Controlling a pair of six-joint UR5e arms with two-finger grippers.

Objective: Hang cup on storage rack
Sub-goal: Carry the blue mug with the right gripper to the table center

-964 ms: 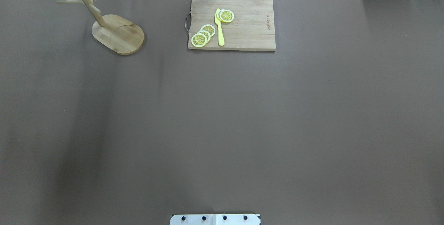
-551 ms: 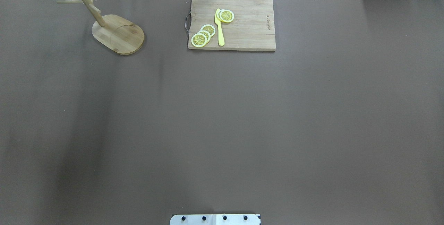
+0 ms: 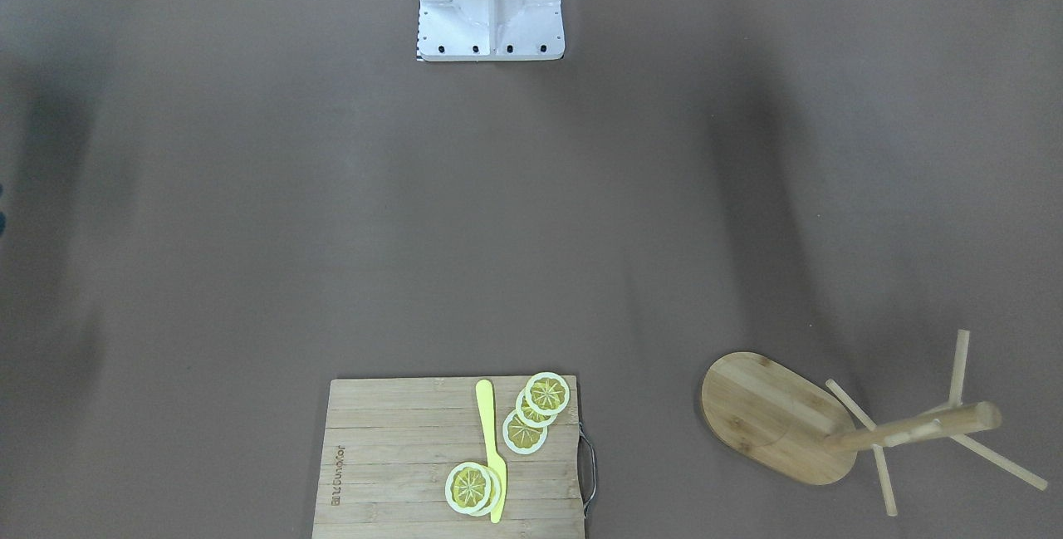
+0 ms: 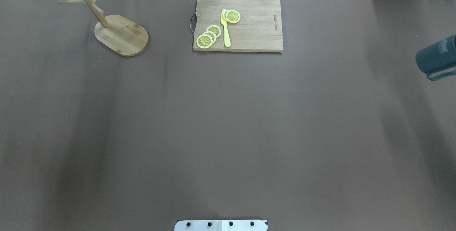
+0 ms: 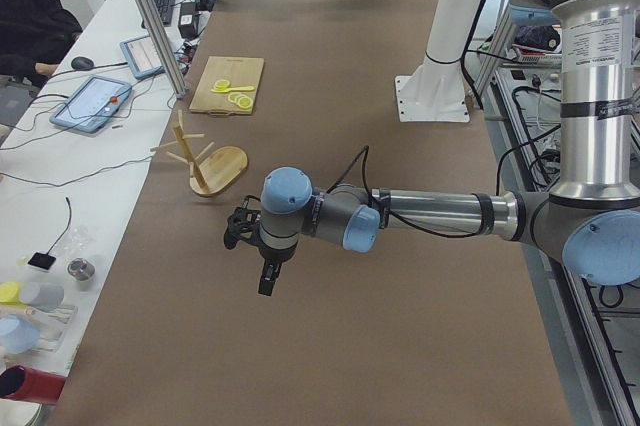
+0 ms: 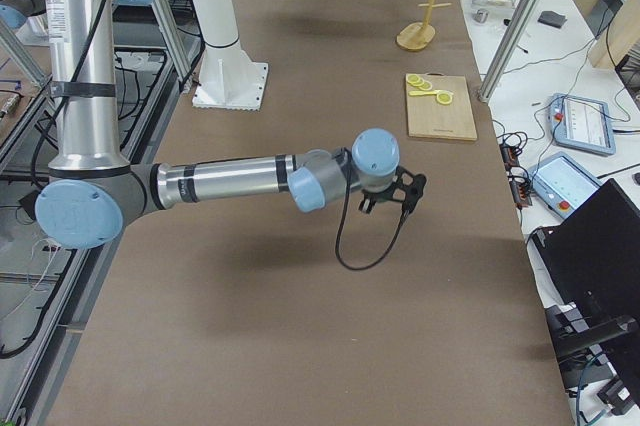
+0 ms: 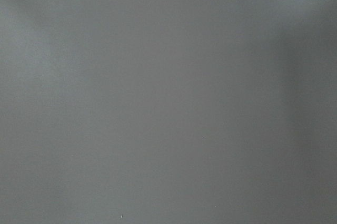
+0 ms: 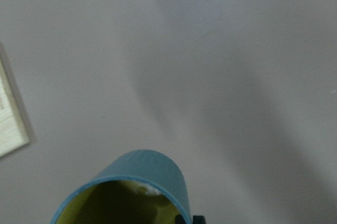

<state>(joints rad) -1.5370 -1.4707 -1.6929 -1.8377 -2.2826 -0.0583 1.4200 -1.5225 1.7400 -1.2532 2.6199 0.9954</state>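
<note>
Over the worktop's (image 4: pixel 228 135) right side the cup (image 4: pixel 436 58) is hovering sideways, probably keeping its handle free for the storage rack's (image 4: pixel 121 35) pegs; can't tell how the left arm's jaws are standing; the right arm's are closed on the cup.

Left arm (image 5: pixel 430 214): upper section upright at the base, forearm reaching level out over the table, wrist bent so that the left gripper (image 5: pixel 266 281) points straight down, clear of the surface. Finger spacing cannot be determined from this side view. Right arm (image 6: pixel 230 181): similar posture, forearm level, right gripper (image 6: pixel 405 191) held above the table. Its fingers are closed on the cup's rim
</note>
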